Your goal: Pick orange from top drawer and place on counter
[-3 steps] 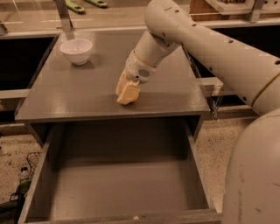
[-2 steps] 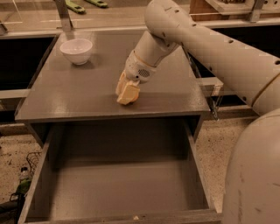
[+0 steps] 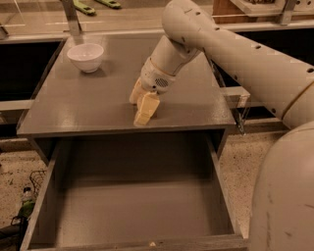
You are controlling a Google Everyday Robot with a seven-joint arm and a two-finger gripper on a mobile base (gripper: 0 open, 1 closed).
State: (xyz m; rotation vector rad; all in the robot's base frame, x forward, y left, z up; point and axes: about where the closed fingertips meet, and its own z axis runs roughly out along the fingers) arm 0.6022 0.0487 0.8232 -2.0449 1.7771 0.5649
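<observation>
Dim, warm-tinted light falls from above onto the table (image 3: 73, 108). The hand (image 3: 142, 105), low over the table's front middle, casts a soft shadow beside it, and the white bowl (image 3: 85, 56) shades its own base. The open drawer (image 3: 137, 201) lies darker, deepest under the table's front edge. The arm (image 3: 235, 54) is brightest along its top.

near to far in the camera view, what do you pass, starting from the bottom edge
top drawer, open and bare → counter, front part → claw, down at the counter just behind its front edge → white bowl at the counter's far left corner → green items on the far surface
</observation>
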